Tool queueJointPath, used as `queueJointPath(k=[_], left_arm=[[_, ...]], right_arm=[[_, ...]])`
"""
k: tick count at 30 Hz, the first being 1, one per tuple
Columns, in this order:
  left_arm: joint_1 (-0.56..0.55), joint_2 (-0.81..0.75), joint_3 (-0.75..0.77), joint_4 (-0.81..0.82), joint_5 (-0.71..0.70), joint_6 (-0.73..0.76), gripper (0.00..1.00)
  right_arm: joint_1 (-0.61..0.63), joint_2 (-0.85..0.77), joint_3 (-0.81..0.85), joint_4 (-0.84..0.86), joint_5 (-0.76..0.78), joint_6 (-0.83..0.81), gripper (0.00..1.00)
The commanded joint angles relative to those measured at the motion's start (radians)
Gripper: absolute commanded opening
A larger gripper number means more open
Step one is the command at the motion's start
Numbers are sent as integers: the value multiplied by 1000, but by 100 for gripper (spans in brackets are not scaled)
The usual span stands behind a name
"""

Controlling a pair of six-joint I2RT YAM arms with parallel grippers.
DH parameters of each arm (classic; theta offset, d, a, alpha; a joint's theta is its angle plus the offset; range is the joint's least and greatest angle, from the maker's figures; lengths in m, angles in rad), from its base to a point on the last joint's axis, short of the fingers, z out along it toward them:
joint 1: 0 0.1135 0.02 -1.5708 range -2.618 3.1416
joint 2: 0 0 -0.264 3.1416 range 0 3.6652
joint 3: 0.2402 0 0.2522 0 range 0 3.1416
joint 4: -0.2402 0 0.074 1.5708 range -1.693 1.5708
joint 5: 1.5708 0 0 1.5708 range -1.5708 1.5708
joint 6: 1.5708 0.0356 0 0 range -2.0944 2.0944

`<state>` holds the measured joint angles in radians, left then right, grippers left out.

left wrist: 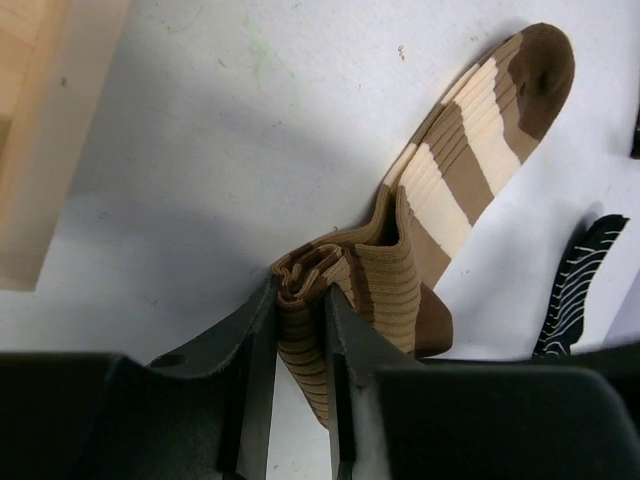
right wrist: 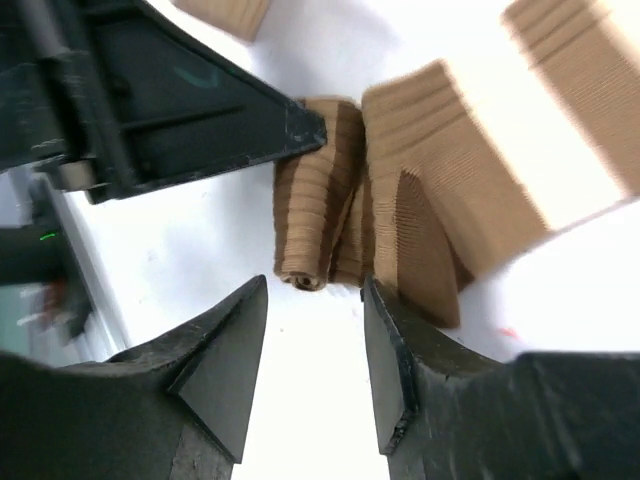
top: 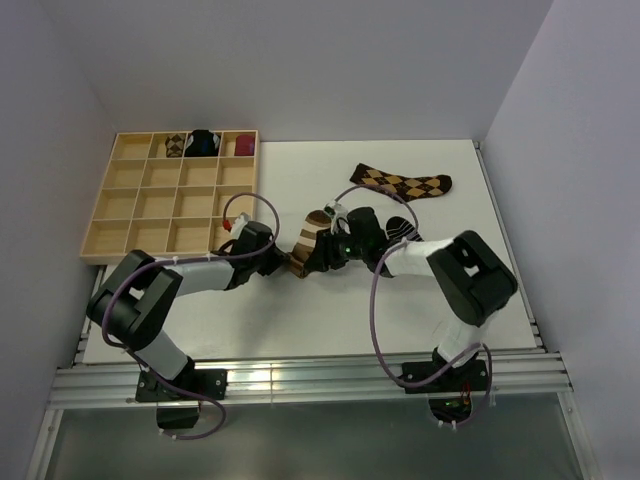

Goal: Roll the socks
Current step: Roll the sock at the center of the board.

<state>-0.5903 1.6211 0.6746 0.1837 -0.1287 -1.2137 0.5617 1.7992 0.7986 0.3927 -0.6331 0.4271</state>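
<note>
Striped sock [left wrist: 470, 150] just right of the wooden tray's [top: 105, 200] near right corner, on the white table [top: 300, 320]. Near end loosely folded over and bunched, toe end flat. Left gripper [left wrist: 300, 292] closed narrowly on that fold, one finger pressed to each side.

From the right wrist only: right gripper [right wrist: 315, 290] parted about halfway and holding nothing, the fold's end just beyond the gap between its tips, apart from both. Also there, one dark finger of the left gripper touching the fold's far side.

From above only: both wrists crowded close to the fold, it and the flat striped length visible between them. Black sock [top: 400, 228] further right of the tray, past the right wrist, its thin white stripes clearer from the left wrist. Argyle sock [top: 400, 183] also right of the tray, level with its middle rows, flat. Three sock bundles [top: 205, 143] in the tray's far row.
</note>
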Motion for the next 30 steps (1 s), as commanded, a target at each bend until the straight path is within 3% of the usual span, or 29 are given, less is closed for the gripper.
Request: queueJointPath(k=[1, 10, 18, 30], left_arm=[[-12, 22, 45, -174, -41, 42, 0], [-32, 22, 146, -335, -68, 75, 0], [-32, 52, 168, -340, -43, 83, 0], [-36, 59, 169, -333, -32, 86, 0]], right_arm=[[52, -139, -47, 3, 234, -151, 51], [273, -184, -67, 40, 669, -369, 58], [386, -127, -33, 60, 785, -459, 58], [425, -11, 14, 64, 836, -491, 57]])
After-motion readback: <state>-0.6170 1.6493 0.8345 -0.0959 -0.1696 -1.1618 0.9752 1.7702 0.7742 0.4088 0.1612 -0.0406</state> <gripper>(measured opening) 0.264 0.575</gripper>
